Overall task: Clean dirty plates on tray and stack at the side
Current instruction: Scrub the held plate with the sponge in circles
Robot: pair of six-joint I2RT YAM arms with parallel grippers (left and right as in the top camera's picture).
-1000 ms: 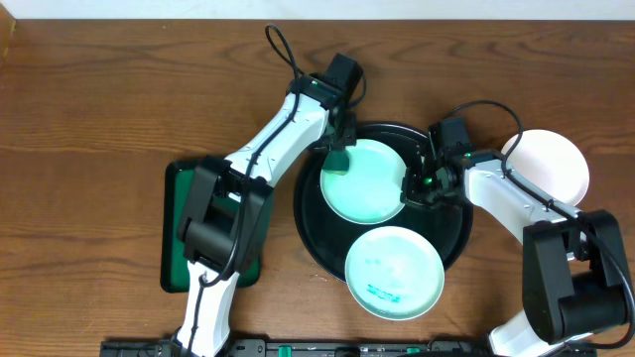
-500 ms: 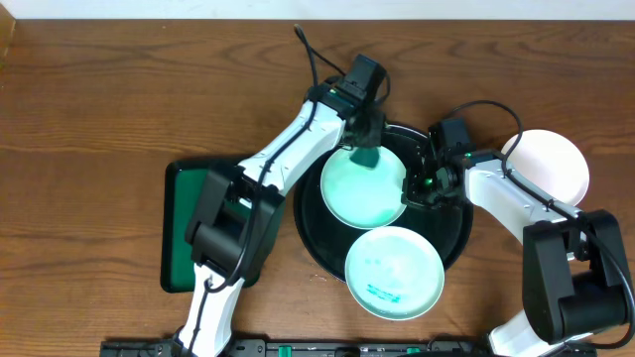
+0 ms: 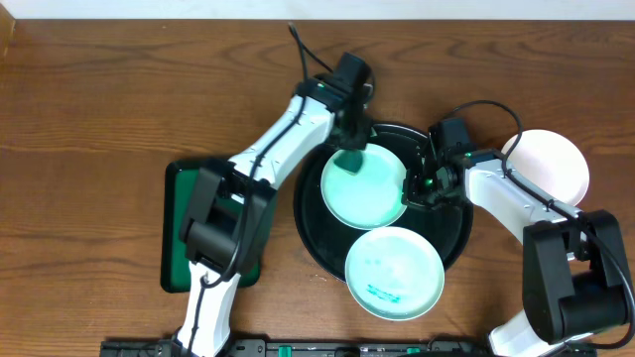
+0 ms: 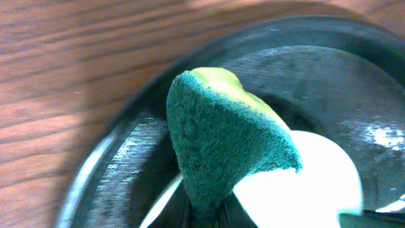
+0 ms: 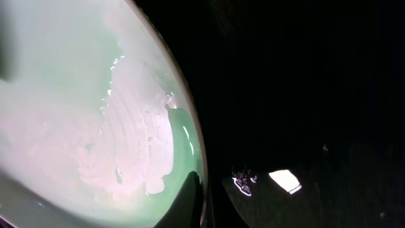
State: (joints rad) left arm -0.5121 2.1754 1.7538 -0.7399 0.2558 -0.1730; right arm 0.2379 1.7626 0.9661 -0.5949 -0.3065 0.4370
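Observation:
The round black tray (image 3: 448, 233) holds two dirty plates. The far plate (image 3: 362, 193) is coated in a pale green film. The near plate (image 3: 394, 270) overhangs the tray's front rim and has teal smears. A clean white plate (image 3: 554, 164) lies on the table to the right. My left gripper (image 3: 349, 147) is shut on a green sponge (image 3: 349, 163), which rests on the far plate's back edge. In the left wrist view the sponge (image 4: 221, 139) fills the centre above the gripper (image 4: 212, 214). My right gripper (image 3: 413, 188) is shut on the far plate's right rim (image 5: 190, 139).
A green rectangular tray (image 3: 175, 238) lies at the left, mostly under my left arm. Bare wooden table (image 3: 99, 119) surrounds the black tray. In the right wrist view the glossy tray floor (image 5: 304, 95) is to the right of the gripped plate.
The left gripper swept the sponge from the far plate's left edge rightward along its back, then slightly back left. The right arm and both other plates stayed still.

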